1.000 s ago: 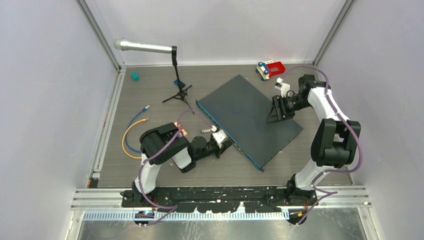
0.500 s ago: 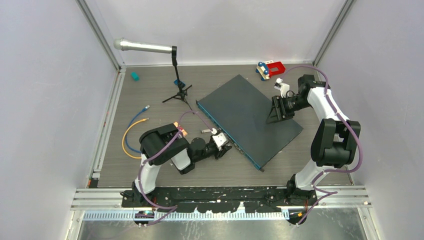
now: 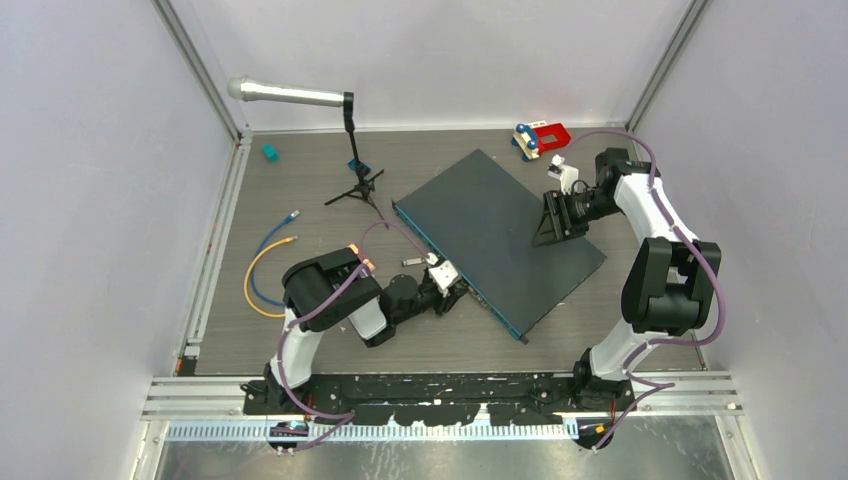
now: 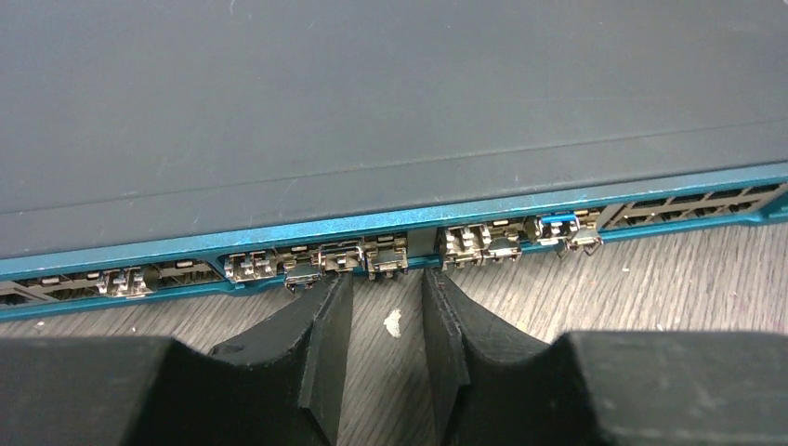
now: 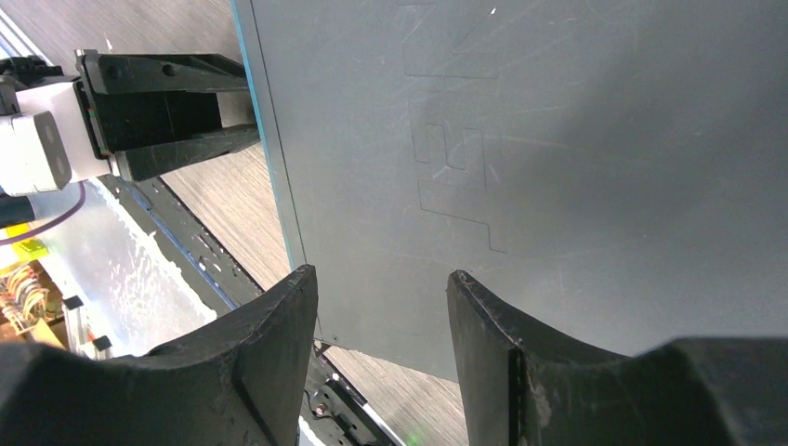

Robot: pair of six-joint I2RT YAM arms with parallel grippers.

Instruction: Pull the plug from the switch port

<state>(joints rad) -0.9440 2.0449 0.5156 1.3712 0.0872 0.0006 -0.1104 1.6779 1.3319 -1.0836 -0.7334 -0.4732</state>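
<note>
On the grey table (image 3: 300, 170) the switch (image 3: 500, 235) is lying slantwise. The left gripper (image 4: 386, 283), narrowly parted and empty, is facing its ports. I think it should be clamping the plug (image 4: 386, 260) squarely, then pulling straight back. The right gripper (image 5: 381, 279) is hanging half-parted and empty over the top.

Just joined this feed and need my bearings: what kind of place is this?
Probably a lab robot test cell, not a real server room: plain white walls on aluminium posts box in the table, and the switch lies flat among unrelated props, a microphone on a stand and a toy.
</note>
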